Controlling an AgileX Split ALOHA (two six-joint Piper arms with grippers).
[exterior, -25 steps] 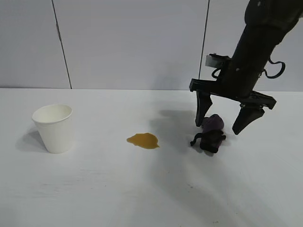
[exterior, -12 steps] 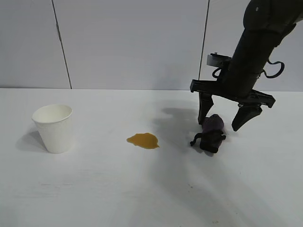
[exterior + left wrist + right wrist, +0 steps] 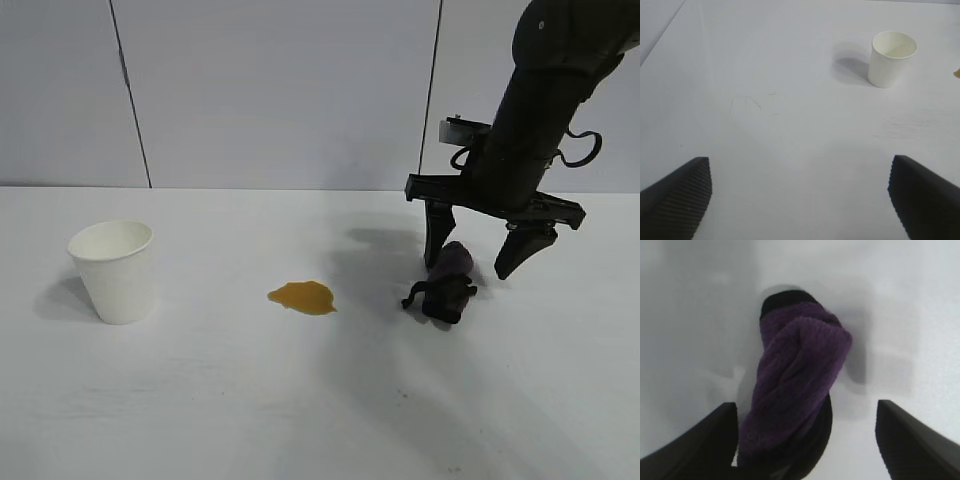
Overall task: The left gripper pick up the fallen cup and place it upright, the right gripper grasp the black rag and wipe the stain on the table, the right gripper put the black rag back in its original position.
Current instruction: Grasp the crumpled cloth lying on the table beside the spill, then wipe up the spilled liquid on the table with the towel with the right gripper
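Rag (image 3: 445, 284) unchanged vs a second ago, same spot on table (image 3: 300, 400); right gripper (image 3: 482, 262) has its fingers a bit closer together than before and sits slightly tighter over the rag, otherwise arm hardly shifted. Cup (image 3: 114, 270) and stain (image 3: 301, 296) as before.

Rag: small bunched cloth, black underneath w/ fuzzy purple lump on top, thin black cord sticking out toward the stain. Lies right of the stain, well apart from the cup, which stands upright at far left.

Right gripper points down, fingers spread, one fingertip (image 3: 437, 253) just beside the purple part, the other (image 3: 512, 262) off to the rag's right; rag sits below & between them, nothing pinched. Wrist cam: rag (image 3: 795, 390) between both tips.

Left gripper (image 3: 800, 197) spread wide, empty, high over bare table, cup (image 3: 891, 59) well ahead of it.
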